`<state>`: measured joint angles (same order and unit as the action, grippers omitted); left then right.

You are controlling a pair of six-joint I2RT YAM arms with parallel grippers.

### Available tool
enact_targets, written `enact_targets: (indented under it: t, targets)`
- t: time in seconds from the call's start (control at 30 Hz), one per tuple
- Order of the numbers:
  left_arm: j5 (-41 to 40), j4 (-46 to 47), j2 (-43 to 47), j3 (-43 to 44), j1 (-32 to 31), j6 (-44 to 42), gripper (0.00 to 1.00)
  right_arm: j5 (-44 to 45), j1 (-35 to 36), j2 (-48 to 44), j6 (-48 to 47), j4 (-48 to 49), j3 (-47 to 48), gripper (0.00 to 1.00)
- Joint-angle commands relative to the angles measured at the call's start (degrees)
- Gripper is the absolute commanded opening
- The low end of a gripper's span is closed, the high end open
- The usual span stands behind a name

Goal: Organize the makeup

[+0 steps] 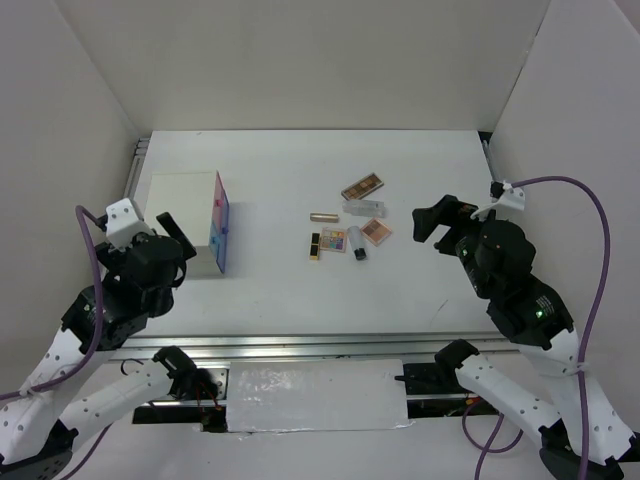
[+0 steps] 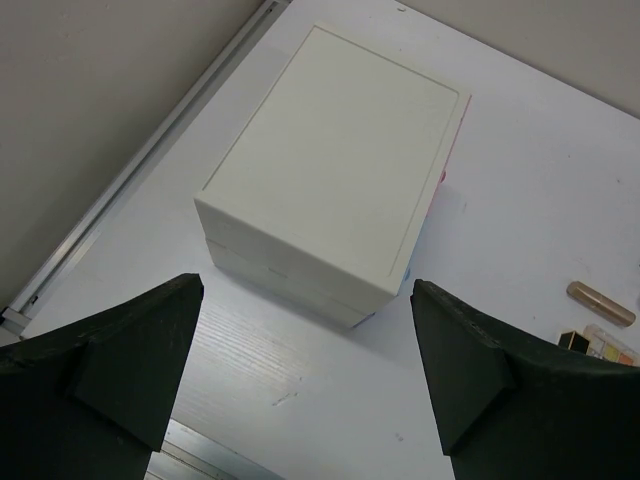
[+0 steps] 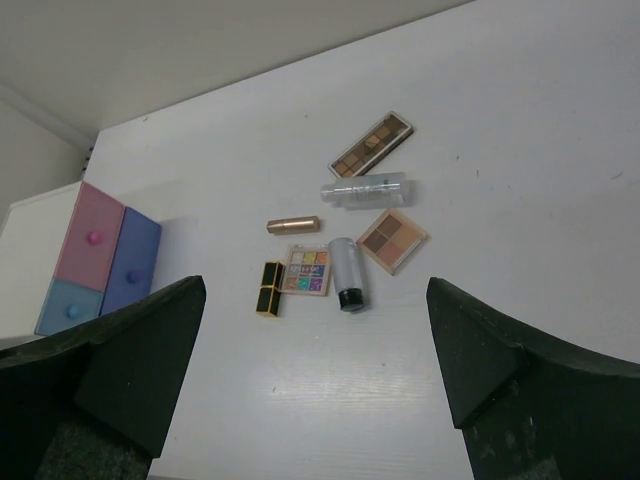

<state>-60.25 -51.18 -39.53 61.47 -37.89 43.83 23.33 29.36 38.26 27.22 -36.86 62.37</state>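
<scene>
Both pincers are spread wide and hold nothing; the left pincer (image 2: 305,290) hovers over the white drawer box (image 1: 185,215), its drawers shut; the right pincer (image 3: 315,290) hangs to the right of the makeup (image 1: 333,241), clustered mid-counter (image 1: 300,160), well apart from the box; the gold lipstick tube (image 1: 323,216) and the bottle (image 1: 357,247) look round and may roll if nudged; the flat palettes (image 1: 376,232) lie close, so a grasp could shove neighbours.

1. The black-and-white jointed left arm (image 1: 95,315) is folded at the elbow, with its wrist tipped forward and down.
2. Its black two-finger left hand (image 1: 183,250) (image 2: 305,295) hangs with the jaws spread wide and nothing between them.
3. The black-and-white jointed right arm (image 1: 535,315) leans inward, also bent at the elbow.
4. Its black two-finger right hand (image 1: 432,228) (image 3: 315,290) is likewise spread wide and empty.
</scene>
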Motion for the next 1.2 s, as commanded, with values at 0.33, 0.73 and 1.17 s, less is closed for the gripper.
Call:
enact_targets:
  t: [0.33, 0.73, 1.17]
  targets:
    - [-0.22, 2.49, 3.23, -1.62, 0.27, -1.30, 1.00, -1.18, -0.10, -1.70, -0.24, 3.98, -0.32, 1.00]
    - [1.19, 3.81, 0.60, -1.97, 2.02, -2.17, 0.99, -27.04, -0.27, 10.05, 9.83, 29.51, -9.35, 1.00]
    - [4.17, 5.39, -1.34, -2.67, 5.11, -3.84, 0.99, -51.36, 13.87, 64.89, 40.96, 86.31, -1.03, 0.88]
